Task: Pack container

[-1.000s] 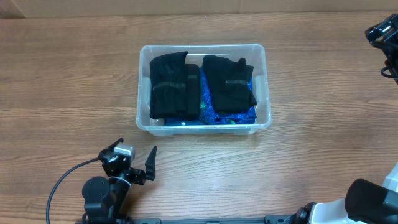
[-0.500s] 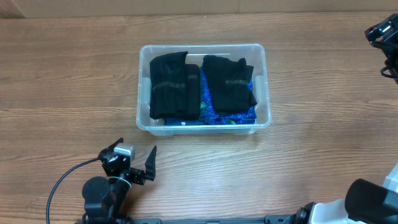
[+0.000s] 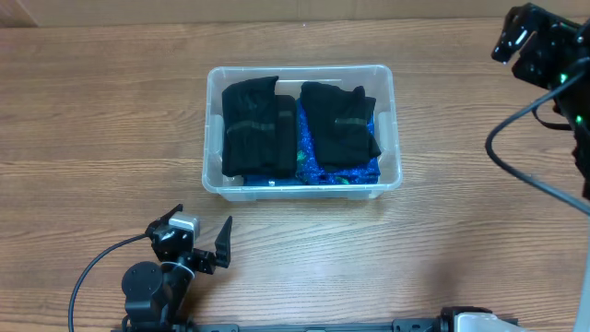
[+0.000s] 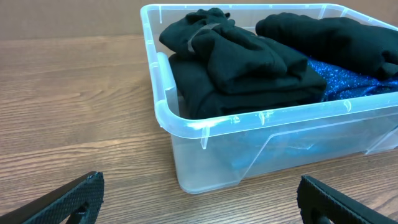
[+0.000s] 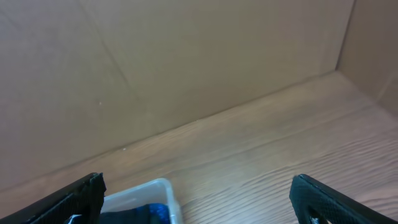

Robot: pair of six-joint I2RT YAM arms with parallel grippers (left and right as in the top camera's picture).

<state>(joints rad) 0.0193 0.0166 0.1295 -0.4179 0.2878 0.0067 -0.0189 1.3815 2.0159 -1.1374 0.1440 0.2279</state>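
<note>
The clear plastic container sits mid-table and holds two folded black garments on a blue sparkly cloth. The left wrist view shows the container's near wall, with the black garments and the blue cloth inside. My left gripper is open and empty, near the front edge below the container's left corner; its fingers frame the wrist view. My right gripper is open and empty, raised at the far right; its wrist view shows one corner of the container.
The wooden table spreads around the container. A brown cardboard wall stands behind the table's far edge. A black cable loops from the left arm base. The right arm's cable hangs over the table's right side.
The right arm has swung in from the far right edge toward the left, now more in view with its cable. The left arm and the container have not moved.
</note>
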